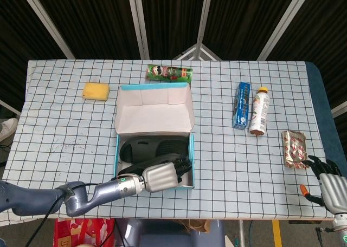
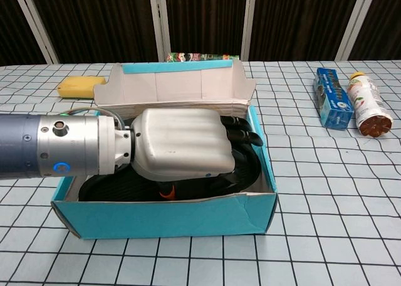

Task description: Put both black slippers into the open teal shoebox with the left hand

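The teal shoebox (image 1: 191, 161) (image 2: 164, 218) stands open near the table's front edge, its lid (image 1: 154, 110) (image 2: 182, 90) folded back. One black slipper (image 1: 154, 147) lies flat inside it. My left hand (image 1: 161, 175) (image 2: 180, 142) is down in the box, its fingers (image 2: 243, 134) curled over the edge of the second black slipper (image 2: 247, 170), which lies in front of the first. Most of both slippers is hidden under the hand in the chest view. My right hand (image 1: 327, 183) rests at the table's front right corner, holding nothing, fingers apart.
A green can (image 1: 169, 72) (image 2: 200, 57) lies behind the box lid. A yellow sponge (image 1: 96, 90) (image 2: 80, 84) sits back left. To the right are a blue carton (image 1: 242, 105) (image 2: 332, 106), a bottle (image 1: 258, 110) (image 2: 368, 110) and a foil packet (image 1: 293, 148).
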`<state>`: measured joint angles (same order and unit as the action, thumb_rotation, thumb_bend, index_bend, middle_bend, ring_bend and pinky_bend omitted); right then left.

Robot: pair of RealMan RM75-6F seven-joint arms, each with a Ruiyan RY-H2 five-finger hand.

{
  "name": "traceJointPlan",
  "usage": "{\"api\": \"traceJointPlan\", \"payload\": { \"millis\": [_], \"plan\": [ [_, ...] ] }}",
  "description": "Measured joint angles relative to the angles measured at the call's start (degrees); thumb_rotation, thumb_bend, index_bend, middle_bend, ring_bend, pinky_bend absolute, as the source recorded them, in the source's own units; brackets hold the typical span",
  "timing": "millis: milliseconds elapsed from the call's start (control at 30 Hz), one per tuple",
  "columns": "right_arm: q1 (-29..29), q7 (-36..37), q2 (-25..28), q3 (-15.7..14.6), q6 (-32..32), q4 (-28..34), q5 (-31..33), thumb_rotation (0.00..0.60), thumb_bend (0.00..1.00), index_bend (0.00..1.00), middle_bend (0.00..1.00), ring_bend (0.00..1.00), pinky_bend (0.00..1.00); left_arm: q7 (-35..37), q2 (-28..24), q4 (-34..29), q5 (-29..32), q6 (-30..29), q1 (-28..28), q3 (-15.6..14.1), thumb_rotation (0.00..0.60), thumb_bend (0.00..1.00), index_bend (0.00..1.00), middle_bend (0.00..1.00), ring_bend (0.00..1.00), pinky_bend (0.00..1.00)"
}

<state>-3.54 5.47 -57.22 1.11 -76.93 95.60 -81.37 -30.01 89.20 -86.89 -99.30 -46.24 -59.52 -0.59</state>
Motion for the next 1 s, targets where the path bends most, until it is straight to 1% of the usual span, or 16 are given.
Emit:
{"api": "traceJointPlan", "payload": {
  "millis": [100, 267, 367, 433, 567, 667, 767, 833, 1000],
  "plan": [
    [0.00, -0.10, -0.03, 0.07, 0.02, -0.04, 0.15, 0.600, 0.36, 0.24, 0.16, 0.20, 0.09, 0.97, 0.30, 0.87, 0.02, 0.39, -0.35, -0.03, 0.600, 0.34, 0.51, 0.42, 0.07, 0.27],
    [0.00, -0.25, -0.09, 0.08, -0.04, -0.01, 0.07, 0.600, 0.36, 0.24, 0.16, 0.20, 0.09, 1.25, 0.11, 1.31, 0.39, 1.07, -0.62, -0.03, 0.600, 0.34, 0.51, 0.42, 0.06, 0.27],
    [0.02, -0.32, -0.10, 0.08, -0.04, 0.05, 0.10, 0.600, 0.36, 0.24, 0.16, 0.20, 0.09, 0.86, -0.16, 1.11, 0.54, 1.18, -0.63, 0.02, 0.600, 0.34, 0.49, 0.38, 0.05, 0.27],
    [0.01, -0.43, -0.12, 0.09, 0.00, 0.09, 0.17, 0.600, 0.36, 0.24, 0.16, 0.20, 0.09, 0.60, -0.35, 0.94, 0.55, 1.06, -0.61, 0.11, 0.600, 0.34, 0.44, 0.31, 0.02, 0.27],
    [-0.02, -0.55, -0.13, 0.12, 0.12, 0.15, 0.31, 0.600, 0.36, 0.24, 0.16, 0.20, 0.08, -0.56, -1.20, 0.40, 0.42, 0.71, -0.57, 0.39, 0.600, 0.29, 0.30, 0.15, 0.00, 0.22],
    [-0.03, -0.62, -0.10, 0.13, 0.19, 0.28, 0.42, 0.600, 0.36, 0.24, 0.16, 0.20, 0.07, -1.97, -2.19, -0.47, 0.64, 0.90, -0.58, 0.65, 0.600, 0.27, 0.22, 0.07, 0.00, 0.18],
    [0.03, -0.67, -0.08, 0.14, 0.04, 0.35, 0.37, 0.600, 0.36, 0.24, 0.17, 0.20, 0.07, -3.71, -3.41, -2.07, 1.21, 1.36, -0.51, 0.90, 0.600, 0.25, 0.16, 0.01, 0.00, 0.15],
    [0.04, -0.68, -0.06, 0.15, 0.07, 0.37, 0.43, 0.600, 0.36, 0.24, 0.17, 0.20, 0.07, -4.53, -4.24, -3.29, 1.75, 1.74, -0.44, 1.04, 0.600, 0.24, 0.12, 0.00, 0.00, 0.13],
    [-0.06, -0.75, 0.00, 0.14, 0.39, 0.47, 0.62, 0.600, 0.36, 0.24, 0.17, 0.20, 0.07, -9.09, -7.49, -8.07, 4.06, 3.50, -0.18, 1.43, 0.600, 0.24, 0.10, 0.00, 0.00, 0.09]
  ]
}}
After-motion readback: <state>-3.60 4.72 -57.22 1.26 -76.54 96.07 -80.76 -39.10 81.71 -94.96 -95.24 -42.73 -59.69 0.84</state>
